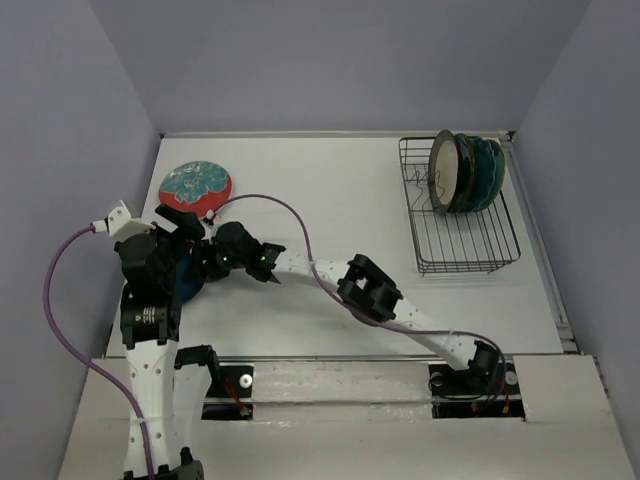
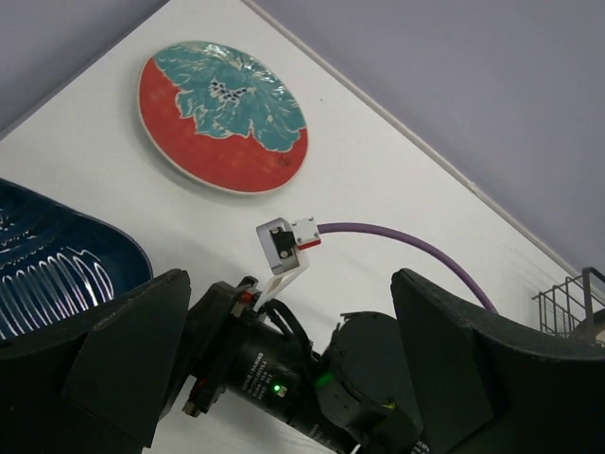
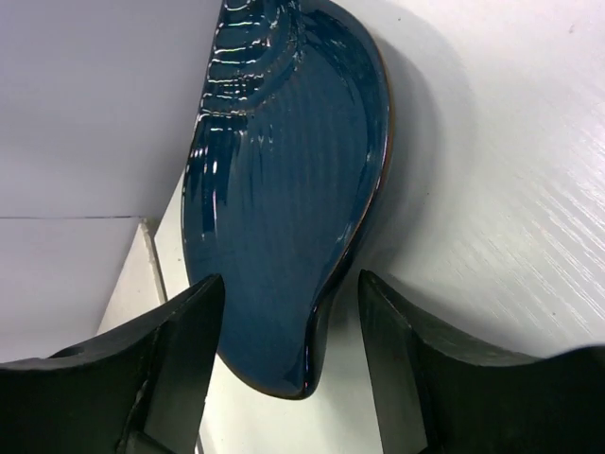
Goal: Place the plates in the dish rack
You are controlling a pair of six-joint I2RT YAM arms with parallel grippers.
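Note:
A dark teal plate (image 3: pixel 284 180) lies on the table at the left, tilted, its near rim between my right gripper's (image 3: pixel 288 369) open fingers, which do not touch it. In the top view this plate (image 1: pixel 186 280) is mostly hidden under both arms, with my right gripper (image 1: pixel 197 266) at it. A red-rimmed plate with a teal flower (image 1: pixel 195 187) lies flat behind it and also shows in the left wrist view (image 2: pixel 223 113). My left gripper (image 1: pixel 193 232) is open and empty over the right arm's wrist (image 2: pixel 284 369). The black wire dish rack (image 1: pixel 470 245) at the far right holds several upright plates (image 1: pixel 465 172).
A purple cable (image 1: pixel 300 225) loops from the right wrist across the table's middle. Grey walls close in the table on three sides. The rack's corner (image 2: pixel 572 303) shows at the right edge of the left wrist view.

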